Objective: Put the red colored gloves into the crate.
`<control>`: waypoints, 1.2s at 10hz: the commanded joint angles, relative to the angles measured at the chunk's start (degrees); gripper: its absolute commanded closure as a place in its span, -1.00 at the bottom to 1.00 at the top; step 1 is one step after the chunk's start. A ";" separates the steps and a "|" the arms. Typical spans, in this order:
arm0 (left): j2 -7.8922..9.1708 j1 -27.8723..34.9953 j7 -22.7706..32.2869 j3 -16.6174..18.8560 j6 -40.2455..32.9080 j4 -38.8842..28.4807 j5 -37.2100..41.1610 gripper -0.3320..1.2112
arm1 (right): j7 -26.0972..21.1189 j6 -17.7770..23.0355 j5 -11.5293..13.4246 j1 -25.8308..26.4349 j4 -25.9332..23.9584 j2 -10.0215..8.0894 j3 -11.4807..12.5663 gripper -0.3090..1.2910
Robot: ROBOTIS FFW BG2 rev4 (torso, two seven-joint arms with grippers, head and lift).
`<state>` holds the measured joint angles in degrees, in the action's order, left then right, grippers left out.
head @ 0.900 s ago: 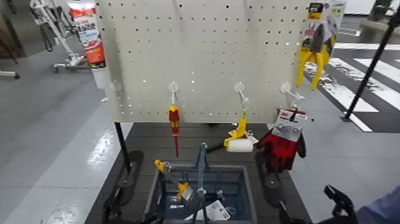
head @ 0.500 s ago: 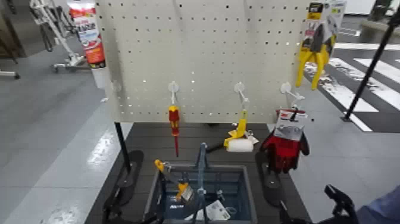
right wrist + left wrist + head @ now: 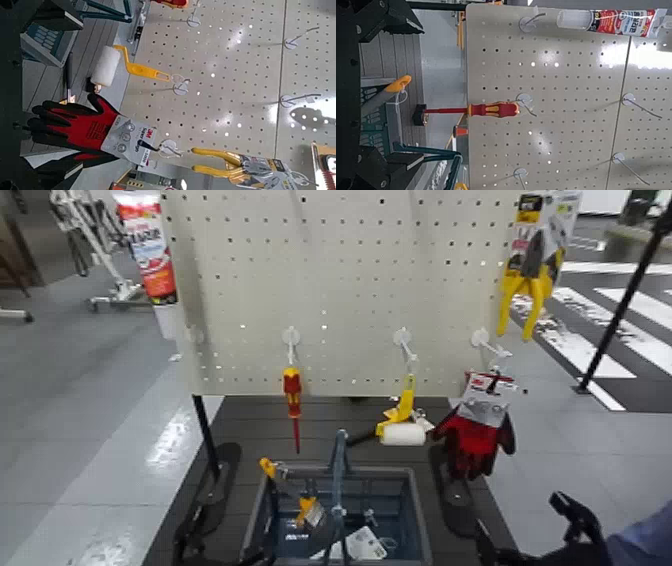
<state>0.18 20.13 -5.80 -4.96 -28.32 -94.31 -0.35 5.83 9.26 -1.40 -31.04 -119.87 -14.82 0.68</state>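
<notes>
The red colored gloves [image 3: 474, 442] hang at the lower right of the white pegboard [image 3: 340, 290], their card [image 3: 485, 397] at the hook [image 3: 488, 342]; they are outside the crate [image 3: 421, 520]. The right tool [image 3: 524, 536] is at the lower right of the head view, below the gloves and apart from them, its fingers spread wide with nothing held between them. The left tool [image 3: 222, 546] is at the lower left, beside the crate, also open and empty.

The crate sits on the dark slatted platform [image 3: 240, 425], with its handle [image 3: 341, 480] raised. Inside are an orange-handled item [image 3: 310, 512] and a white packet [image 3: 363, 544]. A red-and-yellow screwdriver [image 3: 292, 395] and a yellow-handled roller [image 3: 403, 433] hang between the board's sides; a red-and-white tube [image 3: 150, 250] hangs at the left, and yellow-handled pliers [image 3: 528, 290] at the upper right. A person's blue sleeve [image 3: 645, 540] shows at the lower right.
</notes>
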 commanded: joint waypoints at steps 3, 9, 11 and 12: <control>-6.42 -0.09 -0.09 -0.31 0.29 0.09 0.00 -0.35 | 4.71 -6.89 -2.03 6.16 0.69 -0.03 4.42 -0.50; -6.50 -0.35 -0.62 -0.66 0.73 0.18 0.35 -0.35 | 16.93 -16.38 -11.34 21.02 10.53 -1.79 8.72 -0.53; -6.50 -0.53 -0.79 -0.66 0.90 0.26 0.44 -0.35 | 20.62 -15.59 -13.80 26.46 17.04 -2.58 8.37 -0.54; -6.50 -0.61 -0.88 -0.66 0.90 0.26 0.53 -0.35 | 22.12 -15.50 -14.16 29.01 19.85 -3.28 7.84 -0.54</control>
<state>0.18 19.56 -6.68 -5.62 -27.46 -94.06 0.14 27.87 -6.30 -15.34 -3.44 -101.56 -17.76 8.75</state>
